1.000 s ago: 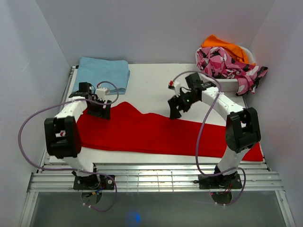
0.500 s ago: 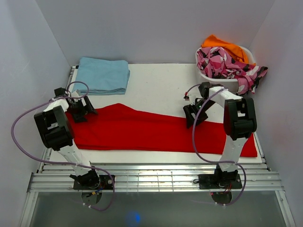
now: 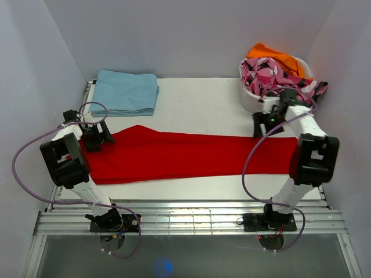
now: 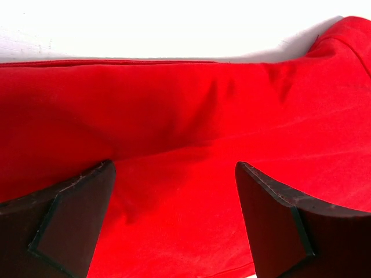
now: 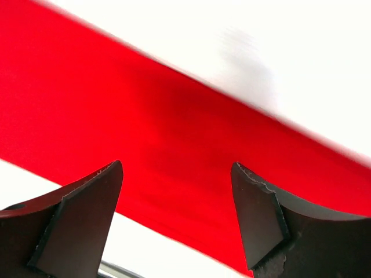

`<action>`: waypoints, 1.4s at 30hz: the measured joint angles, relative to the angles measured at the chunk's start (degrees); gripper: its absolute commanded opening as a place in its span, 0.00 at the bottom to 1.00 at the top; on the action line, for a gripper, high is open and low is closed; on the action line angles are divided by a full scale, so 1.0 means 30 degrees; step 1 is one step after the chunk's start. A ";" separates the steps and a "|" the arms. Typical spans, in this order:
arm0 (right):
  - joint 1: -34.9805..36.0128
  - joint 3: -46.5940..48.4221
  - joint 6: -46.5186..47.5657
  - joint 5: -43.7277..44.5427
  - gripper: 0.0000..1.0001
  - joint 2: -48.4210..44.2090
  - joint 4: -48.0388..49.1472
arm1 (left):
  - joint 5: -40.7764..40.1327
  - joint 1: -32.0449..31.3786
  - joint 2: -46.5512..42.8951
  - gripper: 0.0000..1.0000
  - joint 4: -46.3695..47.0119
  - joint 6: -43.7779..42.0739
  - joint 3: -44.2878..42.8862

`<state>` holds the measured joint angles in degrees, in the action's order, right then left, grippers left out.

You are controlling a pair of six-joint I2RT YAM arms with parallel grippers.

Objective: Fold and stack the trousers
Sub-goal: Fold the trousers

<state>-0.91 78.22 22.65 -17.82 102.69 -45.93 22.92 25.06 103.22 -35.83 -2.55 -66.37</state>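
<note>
One long red band is formed by the trousers (image 3: 185, 156), which are laid flat across the middle of the top view. Their long axis is run almost level from the left side of the table (image 3: 197, 107) to its right side, and the left end is seen to be the wider one.

Each end is met by the arm on its own side. The left gripper (image 3: 95, 137) is placed at the wide left end, at the middle left of the frame. The right gripper (image 3: 268, 124) is set over the band's upper edge, toward the narrow right end. In the left wrist view the jaws are shown spread wide, with red cloth filling the picture beneath and nothing pinched between the fingers (image 4: 69, 220); whether the cloth is touched cannot be told. In the blurred right wrist view the jaws are likewise parted and nothing is grasped, while the band is crossed diagonally below.

A fold along the long axis is judged to be called for, one end being carried over the other, so each end must first be seized.

Further out, a light blue folded garment (image 3: 124, 92) is seen at the upper left, apart from the trousers. A white basket (image 3: 250, 104) holding a patterned garment (image 3: 272, 78) is seen at the upper right, just beyond the right gripper
</note>
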 measured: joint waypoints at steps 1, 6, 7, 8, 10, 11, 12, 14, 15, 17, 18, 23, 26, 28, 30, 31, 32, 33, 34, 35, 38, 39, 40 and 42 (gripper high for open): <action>-0.1392 -0.0576 0.0168 0.0335 0.80 -0.1042 0.0204 | 0.0007 0.0000 -0.0160 0.98 0.0153 -0.0095 0.0189; -0.8021 -0.1778 0.1566 0.1778 0.77 -0.3577 0.0481 | 0.0073 0.0015 -0.0634 0.98 0.0699 -0.0641 0.0852; -0.8816 -0.1836 0.1909 0.1953 0.77 -0.3541 0.0532 | 0.0117 0.0029 -0.0648 0.98 0.0692 -0.0714 0.0860; -0.9362 -0.1931 0.2259 0.2025 0.77 -0.3381 0.0641 | 0.0168 0.0036 -0.0656 0.98 0.0685 -0.0823 0.0867; -1.0069 -0.2047 0.2973 0.2120 0.76 -0.2805 0.0685 | 0.0240 0.0044 -0.0729 0.98 0.0692 -0.1020 0.0933; -1.0273 -0.2098 0.3300 0.2186 0.76 -0.2455 0.0787 | 0.0255 0.0044 -0.0809 0.98 0.0692 -0.1151 0.0998; -1.0418 -0.2237 0.3643 0.2273 0.76 -0.2120 0.0998 | 0.0255 0.0044 -0.0896 0.98 0.0678 -0.1253 0.1064; -1.0746 -0.2608 0.4226 0.2463 0.76 -0.1457 0.1413 | 0.0262 0.0036 -0.1202 0.98 0.0656 -0.1523 0.1348; -1.0856 -0.2783 0.4444 0.2514 0.76 -0.1144 0.1515 | 0.0255 0.0036 -0.1319 0.98 0.0612 -0.1625 0.1450; -1.1030 -0.2965 0.4721 0.2565 0.78 -0.0612 0.1552 | 0.0226 -0.0029 -0.1698 0.98 0.0466 -0.1814 0.1705; -1.1074 -0.3024 0.4823 0.2565 0.79 -0.0342 0.1661 | 0.0204 -0.0117 -0.1858 0.98 0.0372 -0.1894 0.1763; -1.1183 -0.3140 0.5020 0.2470 0.81 0.0758 0.2069 | 0.0007 -0.0780 -0.2514 0.98 0.0051 -0.2113 0.1858; -1.1176 -0.3096 0.5078 0.2273 0.72 0.0896 0.2310 | -0.0066 -0.1362 -0.2776 0.98 -0.0022 -0.2164 0.1858; -1.1176 -0.3089 0.5093 0.1894 0.65 0.0933 0.2273 | -0.0095 -0.1683 -0.2878 0.98 -0.0051 -0.2157 0.1858; -1.1227 -0.3031 0.5107 0.1355 0.59 0.0998 0.2171 | -0.0124 -0.1865 -0.2929 0.98 -0.0051 -0.2149 0.1858; -1.1271 -0.2958 0.5129 0.0882 0.52 0.1086 0.2025 | -0.0153 -0.1887 -0.2929 0.98 -0.0058 -0.2142 0.1858; -1.1285 -0.2907 0.5166 0.0576 0.48 0.1137 0.1902 | -0.0160 -0.1887 -0.2936 0.98 -0.0058 -0.2135 0.1858; -1.1293 -0.2863 0.5144 0.0168 0.44 0.1217 0.1763 | -0.0182 -0.1887 -0.2936 0.98 -0.0058 -0.2106 0.1858; -1.1300 -0.2863 0.5122 -0.0204 0.34 0.1268 0.1632 | -0.0219 -0.1894 -0.2929 0.98 -0.0058 -0.2062 0.1858; -1.1300 -0.2871 0.5151 -0.0495 0.28 0.1290 0.1464 | -0.0233 -0.1894 -0.2936 0.98 -0.0051 -0.2040 0.1858; -1.1300 -0.3009 0.5122 -0.1290 0.08 0.1384 0.0852 | -0.0255 -0.1894 -0.2929 0.98 -0.0051 -0.1960 0.1858; -1.1307 -0.3009 0.5020 -0.1435 0.08 0.1384 0.0634 | -0.0255 -0.1894 -0.2936 0.98 -0.0051 -0.1923 0.1858; -1.1351 -0.3002 0.4962 -0.1545 0.08 0.1384 0.0474 | -0.0248 -0.1894 -0.2929 0.98 -0.0051 -0.1865 0.1858; -1.1497 -0.2965 0.4947 -0.1632 0.08 0.1311 0.0117 | -0.0233 -0.1909 -0.2936 0.98 -0.0051 -0.1843 0.1858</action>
<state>-35.40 69.32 37.50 -22.72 106.63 -45.58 22.22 19.33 94.41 -35.99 -8.08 -60.80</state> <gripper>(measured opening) 0.123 0.976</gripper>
